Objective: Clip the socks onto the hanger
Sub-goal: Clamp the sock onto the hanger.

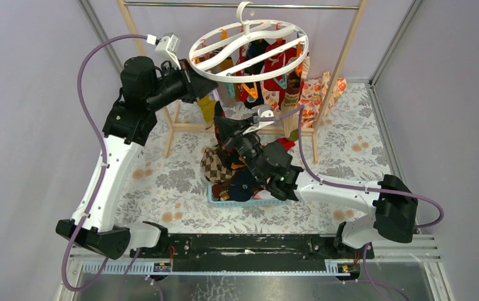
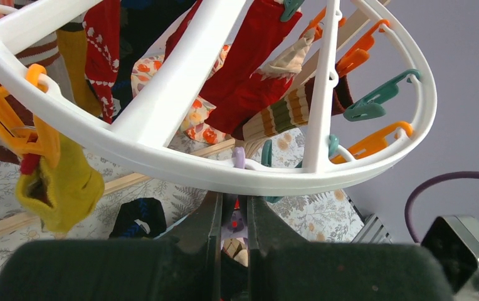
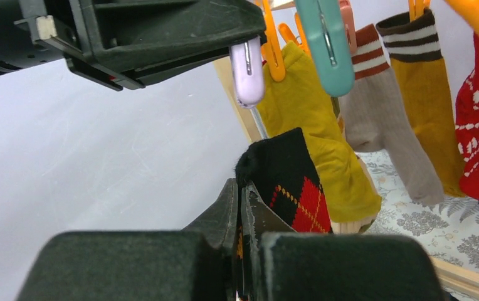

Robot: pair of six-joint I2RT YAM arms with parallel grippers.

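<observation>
The white oval hanger (image 1: 249, 50) hangs from the rack rod with several socks clipped under it. It fills the top of the left wrist view (image 2: 180, 94). My left gripper (image 1: 198, 84) sits at the hanger's near left rim, shut on a lilac clip (image 3: 247, 72); the clip also shows between its fingers (image 2: 235, 222). My right gripper (image 3: 240, 188) is shut on the cuff of a black sock with red diamonds (image 3: 287, 182), holding it up just below the lilac clip. In the top view it (image 1: 219, 126) is under the hanger. A yellow sock (image 3: 315, 138) hangs right behind.
A blue basket (image 1: 221, 199) with a brown argyle sock (image 1: 212, 164) and dark socks lies under the right arm. The wooden-framed rack (image 1: 343, 56) stands at the back with an orange floral cloth (image 1: 318, 94). A teal clip (image 3: 325, 44) hangs beside the lilac one.
</observation>
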